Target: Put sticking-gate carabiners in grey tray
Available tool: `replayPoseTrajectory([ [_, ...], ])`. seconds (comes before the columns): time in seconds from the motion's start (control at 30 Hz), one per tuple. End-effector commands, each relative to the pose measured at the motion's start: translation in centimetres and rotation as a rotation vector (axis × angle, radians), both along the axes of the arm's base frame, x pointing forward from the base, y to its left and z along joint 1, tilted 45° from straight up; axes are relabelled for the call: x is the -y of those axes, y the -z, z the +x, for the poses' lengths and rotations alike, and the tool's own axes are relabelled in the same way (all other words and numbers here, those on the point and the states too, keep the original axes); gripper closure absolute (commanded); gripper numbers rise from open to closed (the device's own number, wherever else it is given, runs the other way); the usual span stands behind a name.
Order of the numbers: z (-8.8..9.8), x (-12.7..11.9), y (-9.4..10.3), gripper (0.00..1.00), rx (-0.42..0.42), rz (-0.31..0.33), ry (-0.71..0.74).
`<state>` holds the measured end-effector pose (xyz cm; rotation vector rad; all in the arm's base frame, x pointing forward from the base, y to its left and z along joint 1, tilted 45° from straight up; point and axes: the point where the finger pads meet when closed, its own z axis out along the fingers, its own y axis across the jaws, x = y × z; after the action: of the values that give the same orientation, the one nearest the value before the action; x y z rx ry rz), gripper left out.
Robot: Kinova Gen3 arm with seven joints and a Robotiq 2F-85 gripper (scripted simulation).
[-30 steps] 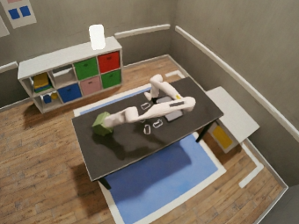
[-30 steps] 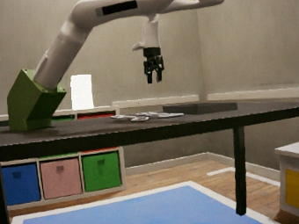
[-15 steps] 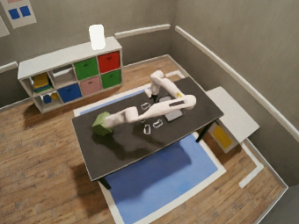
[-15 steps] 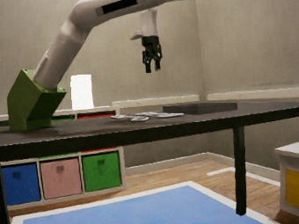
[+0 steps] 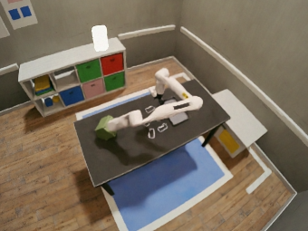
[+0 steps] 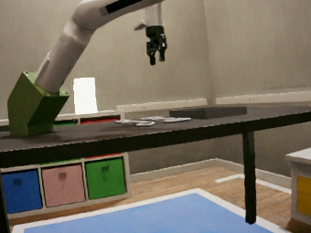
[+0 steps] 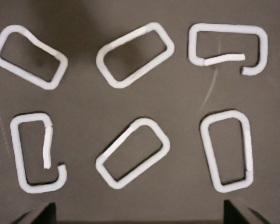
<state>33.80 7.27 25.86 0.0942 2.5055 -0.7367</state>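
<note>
The end effector (image 5: pixel 158 96) (image 6: pixel 157 61) (image 7: pixel 140 212) hangs high above the desk (image 5: pixel 127 158) (image 6: pixel 91 142) (image 7: pixel 185 100), fingers spread wide, nothing between them. The six carabiners (image 5: pixel 151 129) (image 6: pixel 145 124) (image 7: pixel 135 34) lie flat, apart, around the desk's middle, between the base (image 5: pixel 104 127) (image 6: pixel 20 114) and the tray (image 5: pixel 178 117) (image 6: pixel 208 113). The tray sits nearer the short edge farthest from the base.

In the wrist view, the upper-right carabiner (image 7: pixel 229 28) and lower-left carabiner (image 7: pixel 19 155) have gates swung inward; the other four look closed. That makes those two my likely stickers, though stillness alone doesn't prove a gate sticks.

I'd expect each to be light and stiff, perhaps slick, liable to twist if caught off-centre. I'd pinch low across both long sides where the gate allows, or take the solid spine alone, as squeezing could shift the loose gate.

From the top, the arm (image 5: pixel 168 111) (image 6: pixel 69 44) covers part of the tray and group. Side-on, the carabiners blur together and the tray's inside can't be made out. The wrist view cuts off the finger bases and one carabiner's left end.
</note>
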Motion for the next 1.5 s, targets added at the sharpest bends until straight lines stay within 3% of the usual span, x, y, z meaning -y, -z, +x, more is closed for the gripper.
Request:
replayPoseTrajectory([
  [0.0,-0.2,-0.1,-0.5,0.0,0.002,-0.008,-0.007],
  [0.17,-0.2,-0.1,-0.5,0.0,0.002,-0.008,-0.007],
  [0.2,-2.8,-2.2,-3.8,0.0,0.004,0.0,-0.002],
  [0.73,-2.8,-2.2,-3.8,0.0,0.004,0.0,-0.002],
  [0.77,-2.6,-2.2,-3.5,0.0,-0.14,-0.123,-0.193],
  [0.9,-2.6,-2.2,-3.5,0.0,-0.177,-0.156,-0.242],
  [1.3,-2.6,-2.2,-3.5,0.0,-0.177,-0.156,-0.242],
  [1.33,-2.7,-2.3,-3.5,0.0,-0.322,-0.285,-0.439],
  [1.47,-2.7,-2.3,-3.5,0.0,-0.358,-0.317,-0.487],
])
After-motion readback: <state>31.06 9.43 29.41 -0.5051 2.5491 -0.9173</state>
